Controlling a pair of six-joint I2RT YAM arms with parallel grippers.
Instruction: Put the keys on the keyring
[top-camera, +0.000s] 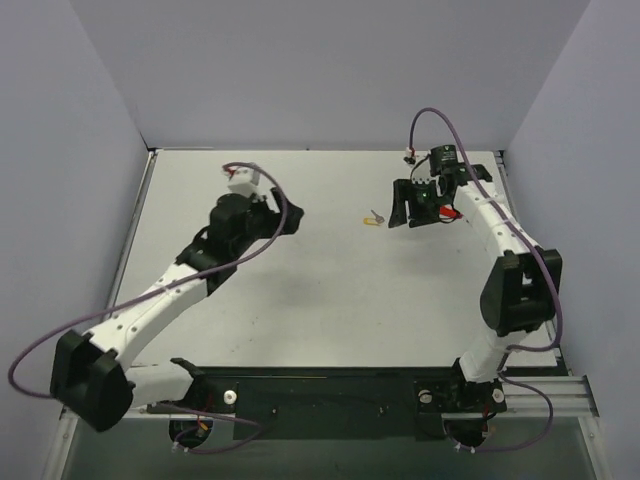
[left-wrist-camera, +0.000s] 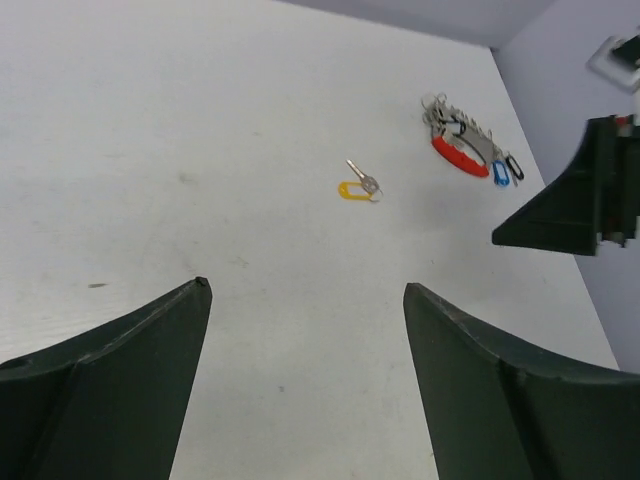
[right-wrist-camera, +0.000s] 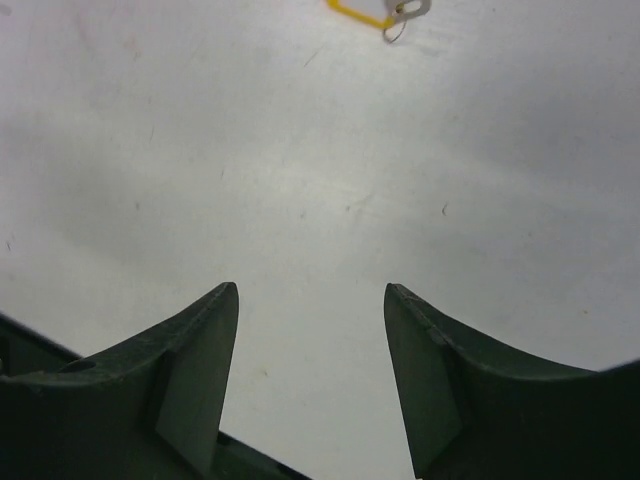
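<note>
A yellow-tagged key (left-wrist-camera: 358, 188) lies alone on the white table, also visible in the top view (top-camera: 376, 217) and at the upper edge of the right wrist view (right-wrist-camera: 375, 14). Farther right lies a cluster: the silvery keyring (left-wrist-camera: 440, 108) with its chain, plus red (left-wrist-camera: 458, 157), blue (left-wrist-camera: 499, 171) and black (left-wrist-camera: 514, 167) key tags. How these are joined I cannot tell. My left gripper (left-wrist-camera: 307, 288) (top-camera: 290, 215) is open and empty, well short of the yellow-tagged key. My right gripper (right-wrist-camera: 310, 289) (top-camera: 412, 208) is open and empty, between the yellow-tagged key and the cluster.
The table (top-camera: 330, 300) is walled at the back and on both sides. Purple cables (top-camera: 270, 245) loop along both arms. The right gripper's dark finger (left-wrist-camera: 570, 210) juts in at the right of the left wrist view.
</note>
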